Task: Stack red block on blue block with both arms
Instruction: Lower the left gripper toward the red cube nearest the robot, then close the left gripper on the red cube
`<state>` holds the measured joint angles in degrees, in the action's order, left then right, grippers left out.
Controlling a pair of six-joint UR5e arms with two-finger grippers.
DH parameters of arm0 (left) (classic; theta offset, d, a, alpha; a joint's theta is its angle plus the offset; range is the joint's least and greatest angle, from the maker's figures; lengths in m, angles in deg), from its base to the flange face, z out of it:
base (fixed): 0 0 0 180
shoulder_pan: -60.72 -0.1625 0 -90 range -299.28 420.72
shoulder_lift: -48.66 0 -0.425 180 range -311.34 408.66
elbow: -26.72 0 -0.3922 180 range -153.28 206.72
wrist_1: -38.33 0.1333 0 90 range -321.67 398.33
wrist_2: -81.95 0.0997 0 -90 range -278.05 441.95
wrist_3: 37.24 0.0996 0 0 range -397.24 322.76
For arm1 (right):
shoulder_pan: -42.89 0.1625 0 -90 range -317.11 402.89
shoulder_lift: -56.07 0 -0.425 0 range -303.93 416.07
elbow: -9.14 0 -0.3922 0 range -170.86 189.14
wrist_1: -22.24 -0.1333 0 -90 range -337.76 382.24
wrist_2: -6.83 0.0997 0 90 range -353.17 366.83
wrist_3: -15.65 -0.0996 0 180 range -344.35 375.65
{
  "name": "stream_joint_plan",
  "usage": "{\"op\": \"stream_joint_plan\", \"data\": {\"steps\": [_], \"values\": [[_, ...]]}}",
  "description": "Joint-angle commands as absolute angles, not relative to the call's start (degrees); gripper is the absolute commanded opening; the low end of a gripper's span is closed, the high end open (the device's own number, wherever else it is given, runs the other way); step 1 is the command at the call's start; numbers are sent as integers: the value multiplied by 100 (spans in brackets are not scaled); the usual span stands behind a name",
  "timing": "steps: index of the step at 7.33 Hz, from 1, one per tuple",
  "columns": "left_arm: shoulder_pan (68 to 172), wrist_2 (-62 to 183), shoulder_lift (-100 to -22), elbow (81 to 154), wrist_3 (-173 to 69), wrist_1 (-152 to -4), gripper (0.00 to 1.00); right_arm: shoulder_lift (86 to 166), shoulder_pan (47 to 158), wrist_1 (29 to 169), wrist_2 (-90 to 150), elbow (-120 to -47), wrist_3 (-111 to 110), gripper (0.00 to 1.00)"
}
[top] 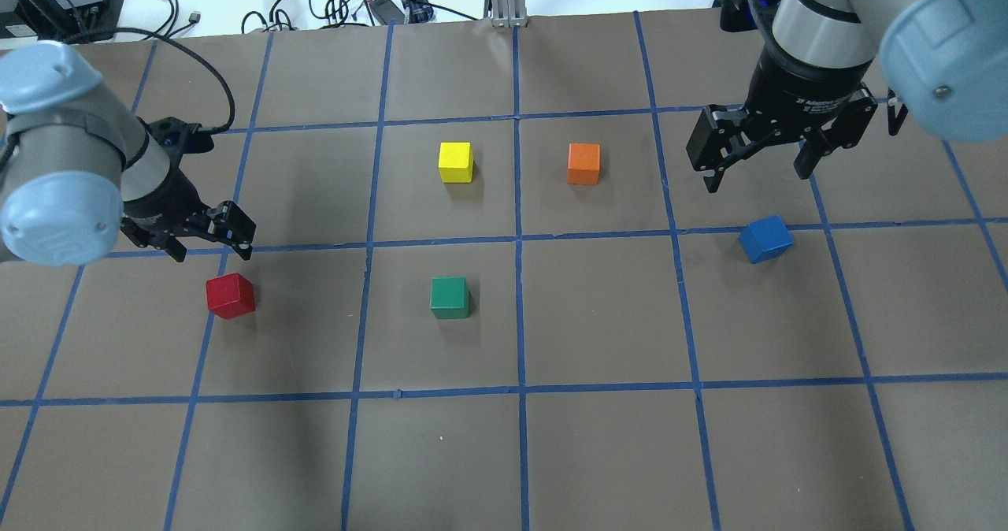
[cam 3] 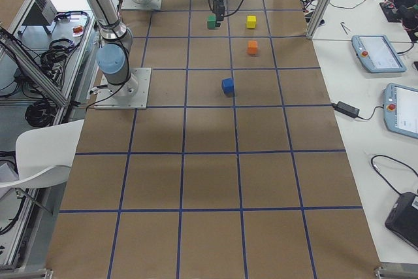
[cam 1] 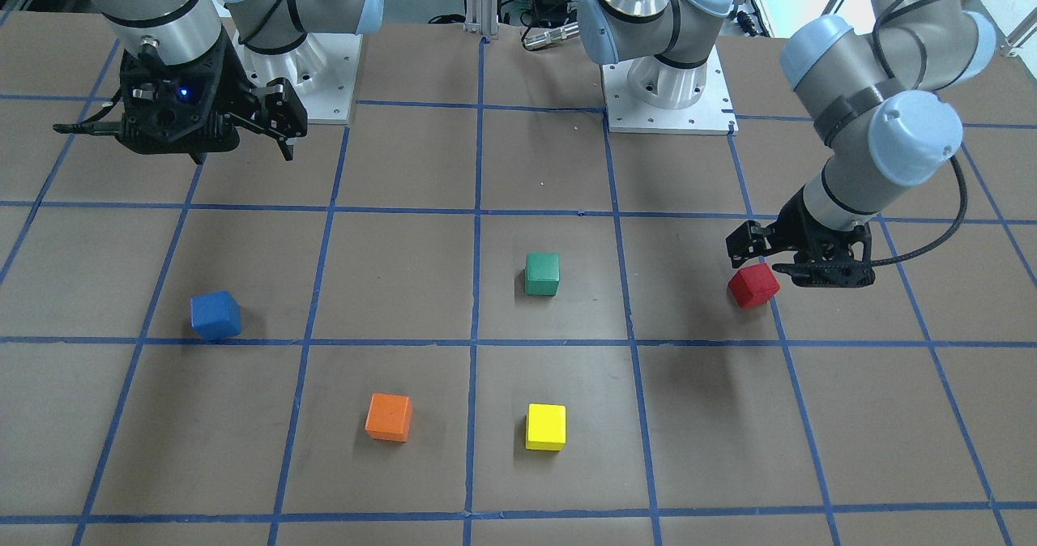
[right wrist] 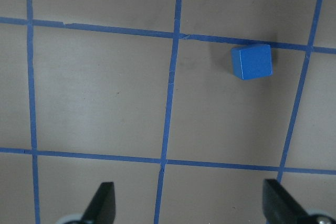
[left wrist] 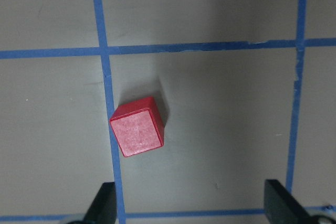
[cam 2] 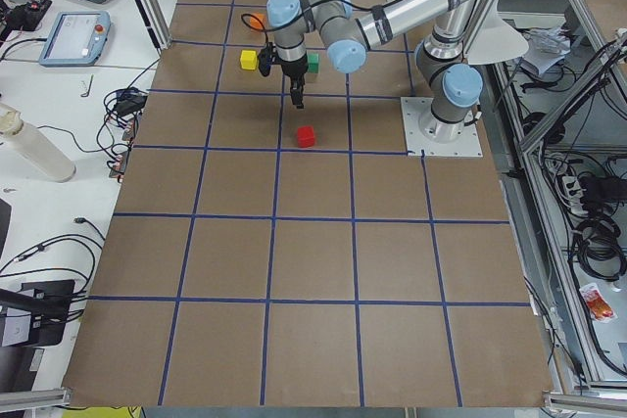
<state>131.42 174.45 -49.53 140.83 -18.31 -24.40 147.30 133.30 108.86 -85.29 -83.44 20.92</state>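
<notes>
The red block (top: 231,295) lies on the brown table on my left side, touching a blue tape line. My left gripper (top: 213,252) hangs open and empty just above and beside it. In the left wrist view the red block (left wrist: 137,132) lies ahead of the open fingertips (left wrist: 105,203), left of centre. The blue block (top: 765,239) lies on my right side. My right gripper (top: 757,178) is open and empty, held high above the table a little beyond it. The blue block (right wrist: 252,61) shows at the upper right of the right wrist view.
A green block (top: 450,297), a yellow block (top: 456,161) and an orange block (top: 583,163) lie apart in the middle of the table between the two arms. Blue tape lines form a grid on the brown table. Both arm bases (cam 1: 668,117) stand at the near edge.
</notes>
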Motion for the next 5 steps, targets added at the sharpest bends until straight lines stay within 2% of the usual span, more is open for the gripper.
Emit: {"op": "stream_joint_plan", "data": {"steps": [1,4,5], "values": [[13033,17485,-5355,14431,-1799,-1731,100,14730,13333,10898,-8527,-8358,2101,100],[12902,17521,-5654,14642,-1782,-1432,100,14730,13333,10898,-8527,-8358,2093,100],[12788,17521,-5698,14642,-1790,-1431,93,14730,13333,10898,-8527,-8367,2093,100]]}}
